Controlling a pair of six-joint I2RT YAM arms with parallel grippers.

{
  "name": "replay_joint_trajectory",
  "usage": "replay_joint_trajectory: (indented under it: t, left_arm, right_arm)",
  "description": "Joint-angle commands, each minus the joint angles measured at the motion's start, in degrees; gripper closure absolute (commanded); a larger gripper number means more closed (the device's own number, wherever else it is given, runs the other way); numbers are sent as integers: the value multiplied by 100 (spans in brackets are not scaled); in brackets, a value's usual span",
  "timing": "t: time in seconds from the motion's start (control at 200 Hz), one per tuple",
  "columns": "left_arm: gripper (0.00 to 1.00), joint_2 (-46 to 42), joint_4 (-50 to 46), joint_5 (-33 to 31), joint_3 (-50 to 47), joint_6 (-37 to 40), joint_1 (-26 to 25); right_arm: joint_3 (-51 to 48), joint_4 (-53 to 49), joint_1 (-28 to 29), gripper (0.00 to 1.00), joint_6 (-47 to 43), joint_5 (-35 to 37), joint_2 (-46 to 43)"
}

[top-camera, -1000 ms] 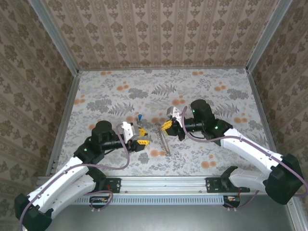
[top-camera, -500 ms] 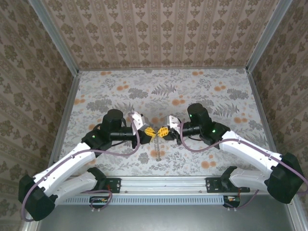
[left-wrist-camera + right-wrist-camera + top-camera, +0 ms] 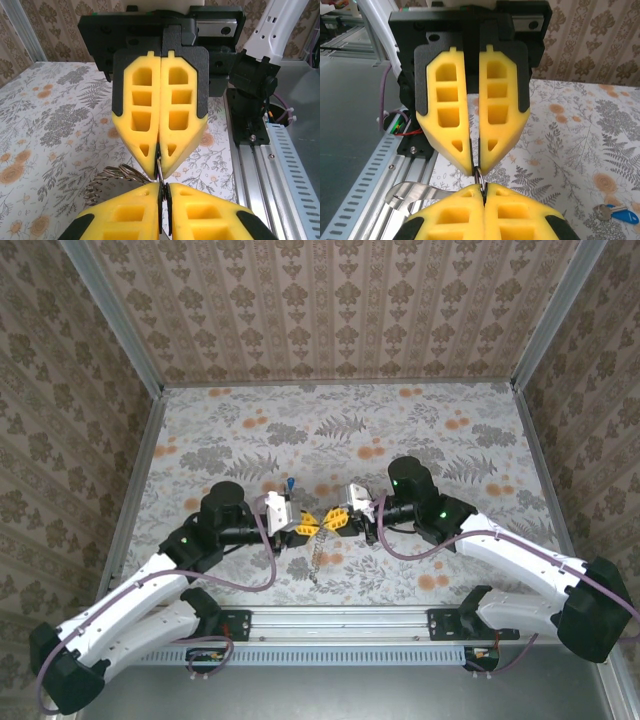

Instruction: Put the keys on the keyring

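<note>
While the left jaws and right jaws are clenching the floppy brownish-grey keyring loop (image 3: 316, 558) between them, the tiny blue-headed key (image 3: 618, 215) is lying apart, likely needing fetching next.

Reach in high from both sides, elbows bent. Meet nose to nose in the middle, left gripper (image 3: 308, 525) against right gripper (image 3: 337, 518), tips nearly touching. Pinch tight, yellow fingers (image 3: 135, 205) pressed close on both.

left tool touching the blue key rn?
Apart. The right wrist view shows the blue key lying on the table well to the side of the left tool, patterned surface between them.
</note>
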Motion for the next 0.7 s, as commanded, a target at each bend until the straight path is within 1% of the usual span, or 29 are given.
replay_joint_trajectory:
  t: [0.0, 0.08, 0.155, 0.24, 0.425, 0.46, 0.525, 0.595, 0.695]
  left_arm:
    - [86, 79, 0, 124, 69, 194, -56]
    - [82, 90, 0, 63, 71, 195, -62]
    - [82, 66, 8, 22, 89, 198, -65]
    - [86, 47, 104, 30, 91, 176, -71]
    - [86, 51, 555, 11, 30, 11, -77]
    - [89, 55, 565, -5, 13, 27, -80]
    - [100, 17, 553, -38, -9, 83, -75]
    - [100, -75, 533, -91, -36, 168, -71]
    - [100, -284, 490, -192, -105, 353, -71]
  right_arm:
    - [-14, 529, 18, 100, 162, -123, -124]
    - [-33, 591, 27, 100, 200, -109, -131]
    - [-56, 603, 40, 100, 229, -92, -153]
    - [-58, 613, 74, 100, 220, -66, -158]
    - [-83, 689, 172, 100, 219, -6, -88]
    - [-101, 745, 174, 100, 240, 5, -87]
    - [-105, 730, 177, 100, 229, 22, -87]
    - [-77, 462, 185, 100, 41, 120, -136]
    - [-5, -139, 178, 84, -346, 262, -297]
